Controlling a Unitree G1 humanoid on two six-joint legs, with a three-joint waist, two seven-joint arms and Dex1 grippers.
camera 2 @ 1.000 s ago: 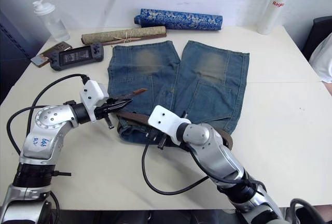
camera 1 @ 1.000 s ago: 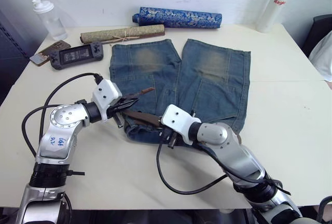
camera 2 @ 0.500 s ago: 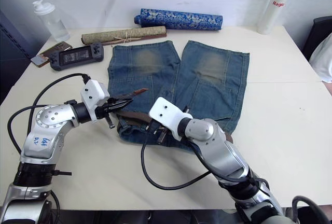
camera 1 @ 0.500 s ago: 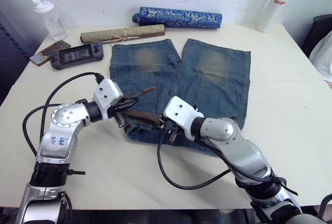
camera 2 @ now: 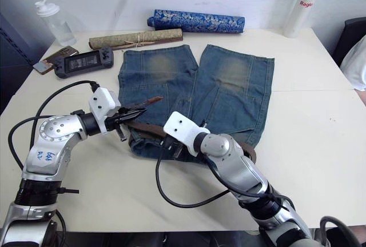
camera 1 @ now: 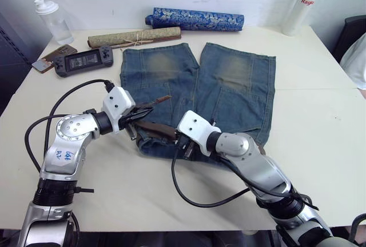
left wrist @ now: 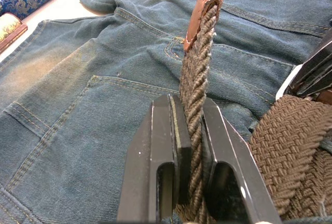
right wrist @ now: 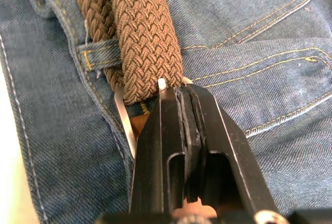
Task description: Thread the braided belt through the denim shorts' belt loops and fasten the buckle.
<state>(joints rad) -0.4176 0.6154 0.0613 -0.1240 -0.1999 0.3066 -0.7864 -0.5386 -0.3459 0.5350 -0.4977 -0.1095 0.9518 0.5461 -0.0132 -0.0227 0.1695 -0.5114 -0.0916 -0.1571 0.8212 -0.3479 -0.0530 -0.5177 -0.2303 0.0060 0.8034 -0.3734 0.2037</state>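
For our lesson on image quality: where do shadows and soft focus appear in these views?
Left eye view: arm shadows fall on the table. Left wrist view: the braided belt is sharp, the pincer fingers slightly soft. Right wrist view: the denim shorts blur at the edges.

Buckle point(right wrist: 124, 114): you see only a silver edge beside the right gripper point(right wrist: 185, 105); prong hidden. Braided belt point(left wrist: 199, 73): its run past that gripper lies under the arm.
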